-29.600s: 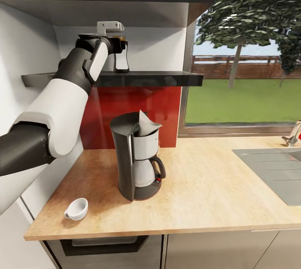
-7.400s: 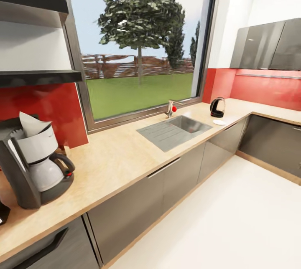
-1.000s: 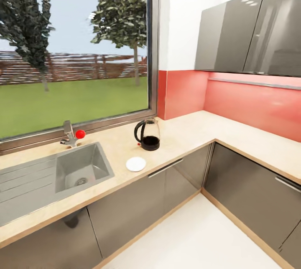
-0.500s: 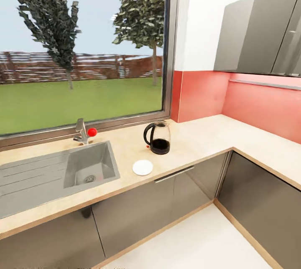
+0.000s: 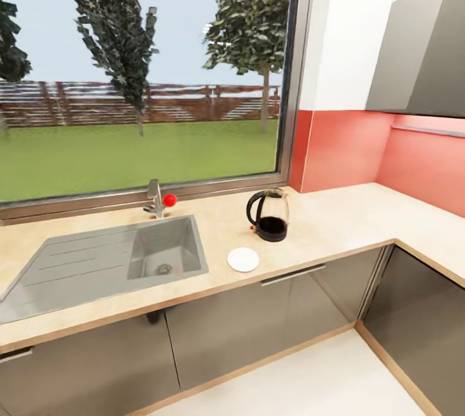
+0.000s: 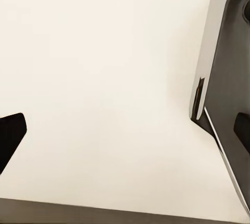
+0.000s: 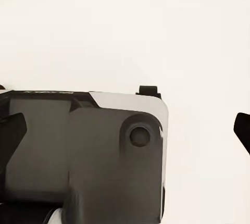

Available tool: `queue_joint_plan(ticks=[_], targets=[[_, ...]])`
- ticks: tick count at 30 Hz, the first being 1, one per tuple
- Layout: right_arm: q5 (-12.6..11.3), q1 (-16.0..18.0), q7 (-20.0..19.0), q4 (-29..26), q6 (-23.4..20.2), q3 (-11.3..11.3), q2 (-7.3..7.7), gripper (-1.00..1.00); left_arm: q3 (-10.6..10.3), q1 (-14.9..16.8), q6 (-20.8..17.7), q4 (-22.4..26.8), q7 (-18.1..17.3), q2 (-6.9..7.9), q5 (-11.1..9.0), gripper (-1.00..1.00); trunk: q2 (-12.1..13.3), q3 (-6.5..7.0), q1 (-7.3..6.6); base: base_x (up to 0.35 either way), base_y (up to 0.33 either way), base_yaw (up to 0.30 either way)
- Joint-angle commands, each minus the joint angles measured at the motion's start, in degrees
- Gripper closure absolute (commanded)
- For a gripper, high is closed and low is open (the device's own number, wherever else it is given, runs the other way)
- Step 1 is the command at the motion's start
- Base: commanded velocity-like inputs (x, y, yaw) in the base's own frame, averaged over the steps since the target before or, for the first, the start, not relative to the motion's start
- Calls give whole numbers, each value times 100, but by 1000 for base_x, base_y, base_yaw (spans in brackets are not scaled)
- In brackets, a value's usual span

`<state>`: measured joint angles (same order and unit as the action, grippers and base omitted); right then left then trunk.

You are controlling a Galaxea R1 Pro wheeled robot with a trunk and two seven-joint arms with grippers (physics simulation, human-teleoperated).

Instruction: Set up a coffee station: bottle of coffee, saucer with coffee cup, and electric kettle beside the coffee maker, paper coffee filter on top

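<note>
Head view: a long beige countertop [image 5: 336,222] runs from left to right under a wide window [image 5: 139,73] and turns a corner at the far right. A grey sink [image 5: 161,251] with a ridged draining board is set into it at the left, and a tap [image 5: 155,198] with a red knob stands behind the sink by the window frame. Right of the sink stands the kettle [image 5: 269,214], upright, clear glass with a dark base and a black handle facing left. A white saucer [image 5: 243,259] lies flat just in front and to the left of the kettle, near the counter's front edge, apart from it. Grey cabinet doors sit below, a red backsplash [image 5: 342,148] behind, and a grey wall cabinet [image 5: 426,61] hangs at the upper right.

Left wrist view: the left gripper [image 6: 125,135] looks down at a pale floor, its dark fingertips [image 6: 10,133] at opposite edges, spread wide with nothing between. A grey and white part of the robot's body [image 6: 226,78] lies to one side.

Right wrist view: the right gripper [image 7: 127,130] is likewise spread wide and empty, above a dark grey robot part [image 7: 88,151].
</note>
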<state>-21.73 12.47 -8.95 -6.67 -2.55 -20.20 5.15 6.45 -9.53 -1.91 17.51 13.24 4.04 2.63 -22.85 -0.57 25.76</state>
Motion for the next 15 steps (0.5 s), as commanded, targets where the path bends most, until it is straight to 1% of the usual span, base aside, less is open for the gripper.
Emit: queue_joint_plan(ticks=[1,6,15], targets=[[-59,1,-10,-9,-27,-45,4,-100,23,-5,-20,16,3,-3,27,-100,-7,-6,3,0,0,127],[-46,1,-4,-9,-20,-59,4,-100,10,-5,-33,20,3,7,34,-100,-7,-6,3,0,0,49],[-28,1,-10,-29,-25,-74,4,-100,-3,-5,-38,25,3,28,42,-100,-7,-6,3,0,0,5]])
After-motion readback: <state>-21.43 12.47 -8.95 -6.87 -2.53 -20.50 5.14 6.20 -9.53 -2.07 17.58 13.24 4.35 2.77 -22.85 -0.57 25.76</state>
